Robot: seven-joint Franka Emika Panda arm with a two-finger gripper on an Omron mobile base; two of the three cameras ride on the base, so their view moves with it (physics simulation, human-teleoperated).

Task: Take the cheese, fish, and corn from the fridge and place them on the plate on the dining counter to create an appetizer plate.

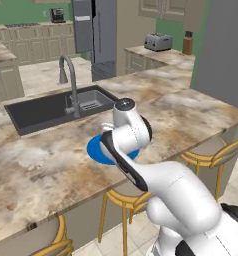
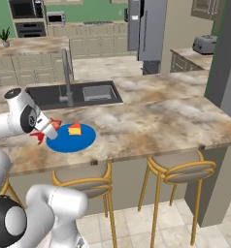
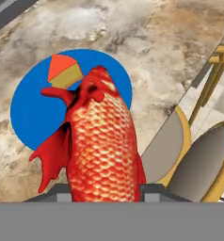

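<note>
Fingers (image 3: 104, 190) are clamped on the fish (image 3: 100, 146), one dark tip on each flank in your hand view, the scaled body rising between them with its head toward the plate (image 3: 31, 115). You can see the fish held above the plate's near edge, over the front strip of the dining counter (image 3: 147, 56). The cheese (image 3: 63, 71) lies on the plate's far side. In your right base view the red fins (image 2: 44, 130) poke out beside the hand at the plate's left rim, with the cheese near the plate's middle. The sink (image 2: 74, 94) and faucet (image 2: 66, 77) sit behind, and stools (image 2: 178, 169) stand below the counter's edge.
</note>
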